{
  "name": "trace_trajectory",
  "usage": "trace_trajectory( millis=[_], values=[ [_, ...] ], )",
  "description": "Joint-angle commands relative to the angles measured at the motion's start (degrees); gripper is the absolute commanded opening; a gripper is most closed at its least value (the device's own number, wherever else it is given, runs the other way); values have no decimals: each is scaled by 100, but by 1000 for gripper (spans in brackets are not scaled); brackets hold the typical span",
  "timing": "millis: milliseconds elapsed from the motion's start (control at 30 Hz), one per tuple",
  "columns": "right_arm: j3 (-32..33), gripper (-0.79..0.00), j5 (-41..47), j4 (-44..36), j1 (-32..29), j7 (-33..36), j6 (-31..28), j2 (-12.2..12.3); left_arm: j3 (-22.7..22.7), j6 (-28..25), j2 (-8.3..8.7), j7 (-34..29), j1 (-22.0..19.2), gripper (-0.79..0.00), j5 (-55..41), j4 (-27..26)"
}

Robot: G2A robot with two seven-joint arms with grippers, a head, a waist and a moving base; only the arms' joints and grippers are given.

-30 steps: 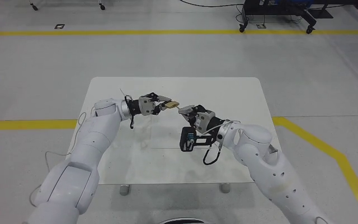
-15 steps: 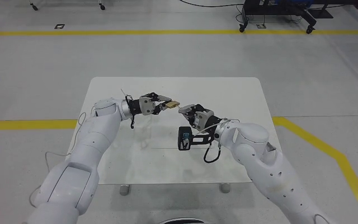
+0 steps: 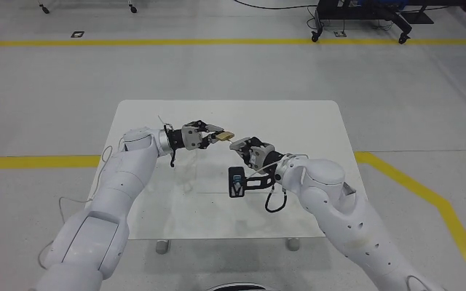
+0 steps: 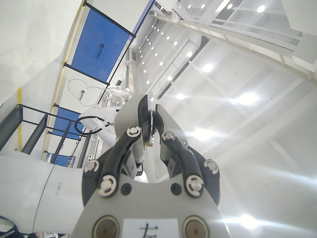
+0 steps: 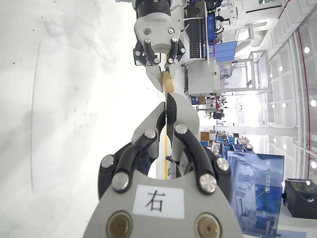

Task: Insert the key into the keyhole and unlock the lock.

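The left gripper (image 3: 213, 134) clamps the brass lock (image 5: 168, 85). The right gripper (image 5: 168, 102) is closed on the key (image 3: 232, 139) at the lock's right end. Each gripper base carries a white label (image 5: 158, 203).

Small brass lock (image 3: 223, 135): clamped in left claw (image 3: 212, 135), up in the air over mid-desk (image 3: 306, 124), free end pointing at right claw (image 3: 237, 144). Key (image 3: 233, 140): thin, pale metal, pinched in right claw, mostly hidden there, tip meeting lock's free end. Cannot tell whether seated in keyhole.
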Motion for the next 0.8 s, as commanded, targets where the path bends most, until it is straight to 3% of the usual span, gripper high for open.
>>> trace_trajectory(
  millis=[0,767],
  values=[
    [-16,-785,-21,9,17,28,-24,-1,0,-7,2,-11,1,-785,1,0],
    [-26,-785,7,22,92,121,-53,-3,5,-23,13,-24,12,-785,13,-29]
  ],
)
